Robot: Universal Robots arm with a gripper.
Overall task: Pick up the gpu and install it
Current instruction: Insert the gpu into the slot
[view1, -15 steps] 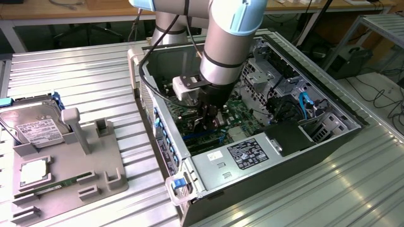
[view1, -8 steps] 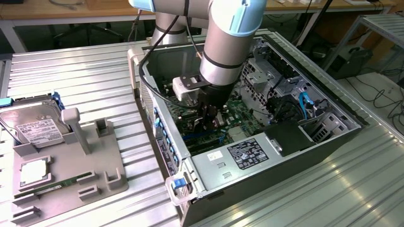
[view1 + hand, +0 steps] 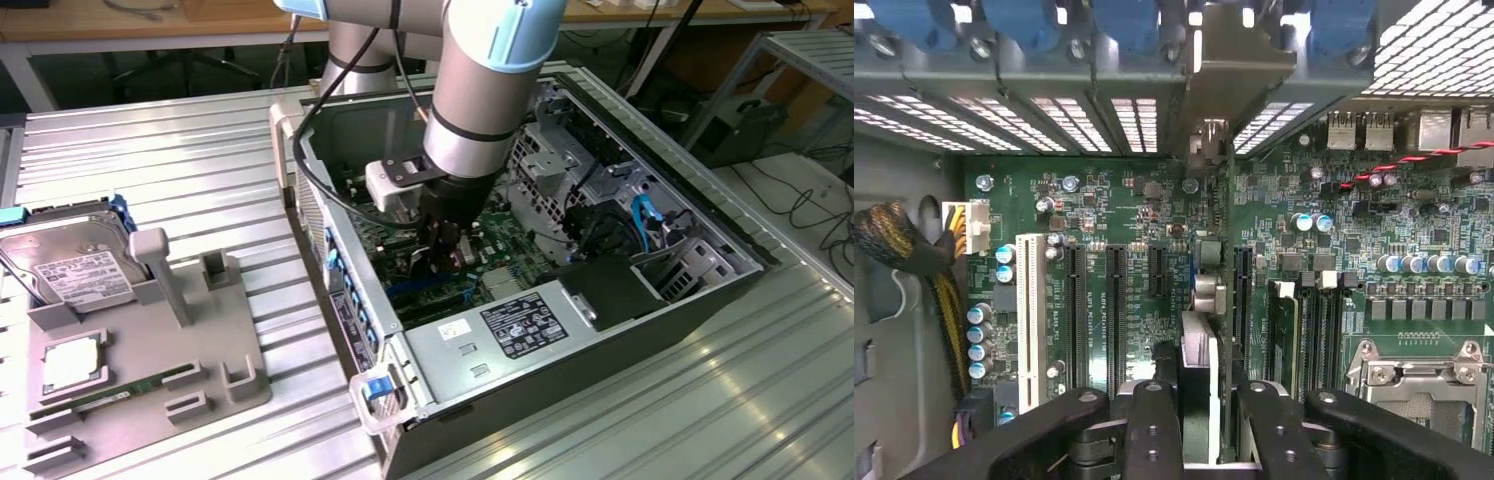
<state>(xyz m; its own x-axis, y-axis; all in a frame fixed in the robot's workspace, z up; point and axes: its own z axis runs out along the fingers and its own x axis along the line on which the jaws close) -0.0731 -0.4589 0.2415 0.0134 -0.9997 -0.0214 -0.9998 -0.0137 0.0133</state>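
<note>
Dark, thin circuit card seen edge-on: that is your gpu (image 3: 1199,385), upright between the pincer's fingers over the green motherboard (image 3: 1154,215). Its silver metal end bracket (image 3: 1206,140) reaches up to the slotted grille at the rear wall of the case. In the exterior view you find the card (image 3: 451,255) low inside the open computer case (image 3: 534,330), under the arm's wrist.

Pincer (image 3: 1199,440): matte black, with two fingers (image 3: 1149,430) studded with small screws. You have it partly closed, one finger on each face of the card, so it grips the gpu. In the exterior view the pincer (image 3: 447,245) hangs below the grey arm.

Motherboard: green laminate, densely populated. You can count two long black expansion slots (image 3: 1116,310), one short black one and one white slot (image 3: 1032,320) on one side of the card, and one more black slot on the other. A silver processor socket frame (image 3: 1424,375) sits at the board's edge, and a yellow-and-black cable bundle (image 3: 914,250) runs along the case wall.

Case: grey sheet metal, lying on its side on a ribbed metal table (image 3: 174,170).

Grey plastic parts holder (image 3: 147,350), at the exterior view's left: one silver hard drive with a white label (image 3: 74,265) and one narrow green memory stick (image 3: 120,390).
</note>
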